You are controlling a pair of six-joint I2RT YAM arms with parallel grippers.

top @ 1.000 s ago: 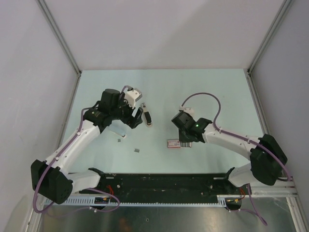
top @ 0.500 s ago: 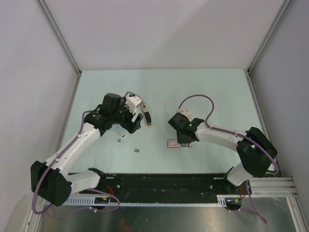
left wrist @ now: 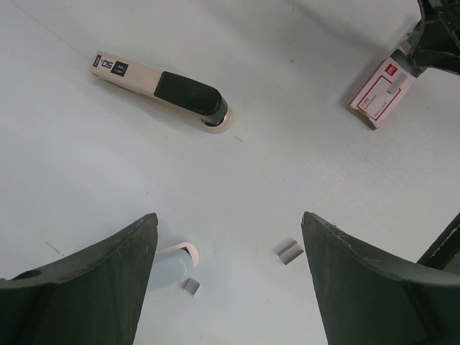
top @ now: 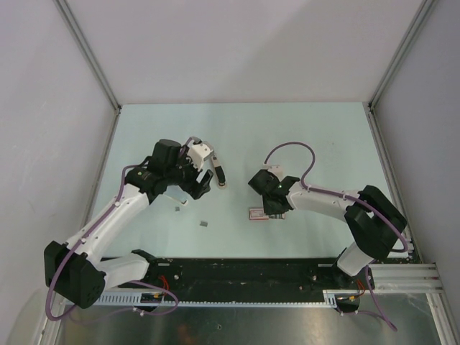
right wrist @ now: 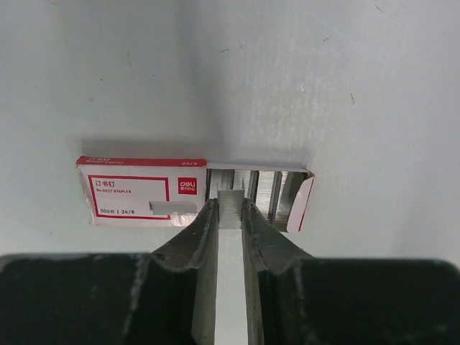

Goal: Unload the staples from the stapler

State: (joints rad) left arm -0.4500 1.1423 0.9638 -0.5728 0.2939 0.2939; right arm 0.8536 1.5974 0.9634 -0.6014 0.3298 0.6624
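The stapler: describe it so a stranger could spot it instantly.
On the pale table, look past the left claw, toward the middle. The stapler lies there: a slim cream bar with a black top, unlike the red-and-white box or the tiny grey staples.

stapler (left wrist: 162,88), 11 o'clock in left wrist view: cream plastic body, black plastic top with soft sheen; staples (right wrist: 230,208): silvery metal strip, dull shine; box (right wrist: 140,190): printed matt card; table (left wrist: 302,144): smooth matt, faint scuffs; left gripper fingers (left wrist: 93,287): dark matt plastic

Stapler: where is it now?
Top view: the stapler lies on the table left of centre, free, just right of the left end effector and up-left of the red-and-white box.
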